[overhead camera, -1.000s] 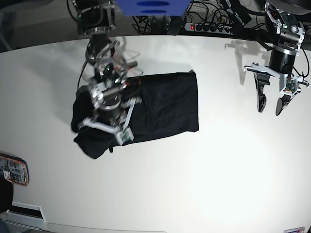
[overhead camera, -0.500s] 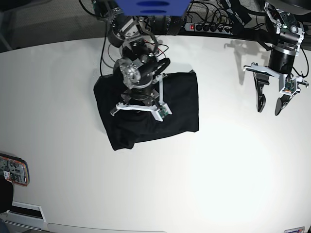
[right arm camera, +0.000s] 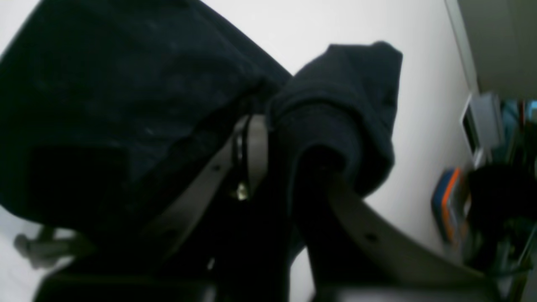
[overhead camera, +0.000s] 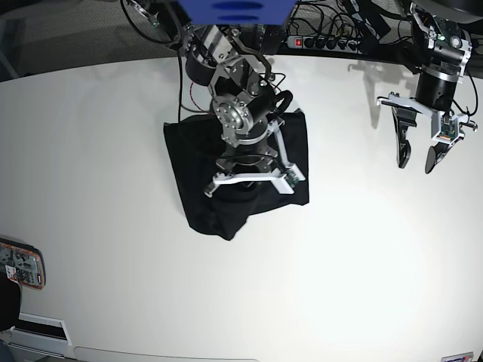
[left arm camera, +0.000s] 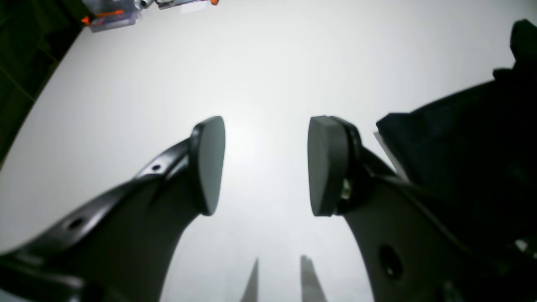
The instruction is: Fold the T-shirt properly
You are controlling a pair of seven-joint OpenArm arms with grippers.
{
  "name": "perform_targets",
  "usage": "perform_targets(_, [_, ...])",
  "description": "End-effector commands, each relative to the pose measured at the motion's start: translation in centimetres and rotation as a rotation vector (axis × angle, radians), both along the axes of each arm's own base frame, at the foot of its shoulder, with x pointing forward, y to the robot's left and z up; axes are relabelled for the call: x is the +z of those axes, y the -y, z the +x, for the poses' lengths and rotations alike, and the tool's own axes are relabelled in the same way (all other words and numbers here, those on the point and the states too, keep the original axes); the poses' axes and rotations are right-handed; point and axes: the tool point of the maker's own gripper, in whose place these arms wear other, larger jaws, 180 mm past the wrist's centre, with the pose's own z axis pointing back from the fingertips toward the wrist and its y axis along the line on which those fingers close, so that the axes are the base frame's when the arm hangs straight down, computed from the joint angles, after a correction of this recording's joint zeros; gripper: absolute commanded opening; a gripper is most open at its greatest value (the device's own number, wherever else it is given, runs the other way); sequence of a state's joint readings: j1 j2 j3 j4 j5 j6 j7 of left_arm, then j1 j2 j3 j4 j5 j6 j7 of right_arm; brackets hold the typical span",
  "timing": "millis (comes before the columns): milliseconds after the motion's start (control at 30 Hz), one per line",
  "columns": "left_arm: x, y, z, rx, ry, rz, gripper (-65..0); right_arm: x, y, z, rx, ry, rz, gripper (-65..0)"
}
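Observation:
The black T-shirt (overhead camera: 189, 177) lies in a folded heap on the white table (overhead camera: 339, 264), left of centre. My right gripper (overhead camera: 246, 194) hangs over it, shut on a bunched fold of the cloth. In the right wrist view the T-shirt (right arm camera: 126, 84) wraps around the right gripper (right arm camera: 270, 138), hiding its tips. My left gripper (overhead camera: 417, 161) hovers at the far right, open and holding nothing. In the left wrist view the left gripper (left arm camera: 266, 163) shows bare table between its pads, with the T-shirt (left arm camera: 461, 159) off to the right.
A power strip (overhead camera: 324, 43) and cables lie along the table's back edge, beside a blue box (overhead camera: 234, 9). A handheld device with orange trim (overhead camera: 21, 264) sits at the front left edge.
My right arm has swung to the right, carrying the shirt's left part over the rest of it. The heap is now narrower. The left arm has barely moved.

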State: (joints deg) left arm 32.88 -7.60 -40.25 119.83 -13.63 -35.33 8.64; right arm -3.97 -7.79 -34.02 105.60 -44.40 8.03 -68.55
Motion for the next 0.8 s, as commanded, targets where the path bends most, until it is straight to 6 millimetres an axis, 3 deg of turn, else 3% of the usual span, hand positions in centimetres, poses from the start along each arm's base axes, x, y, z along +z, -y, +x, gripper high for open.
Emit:
perform_targets(0, [1.2, 0.1, 0.2, -0.007, 0.045, -0.001, -34.9, 1.6, -1.7, 0.7, 0.040, 0.064, 0.046, -65.0])
perform_targets(100, [1.2, 0.1, 0.2, -0.006, 0.047, -0.003, -34.9, 1.4, -4.1, 0.2, 0.129, 0.083, 0.093, -65.0])
perform_targets(467, [0.9, 0.0, -0.1, -0.005, 0.031, -0.002, -34.9, -2.5, -7.8, -1.4, 0.245, -0.026, 0.229, -65.0])
perform_targets(633, [0.9, -0.1, -0.2, -0.002, 0.032, 0.000, -34.9, -2.9, -8.6, -1.7, 0.275, -0.022, 0.261, -65.0])
perform_targets(767, [0.9, -0.1, -0.2, -0.001, 0.032, 0.001, -34.9, -2.5, -9.0, -1.6, 0.291, -0.001, 0.283, -45.3])
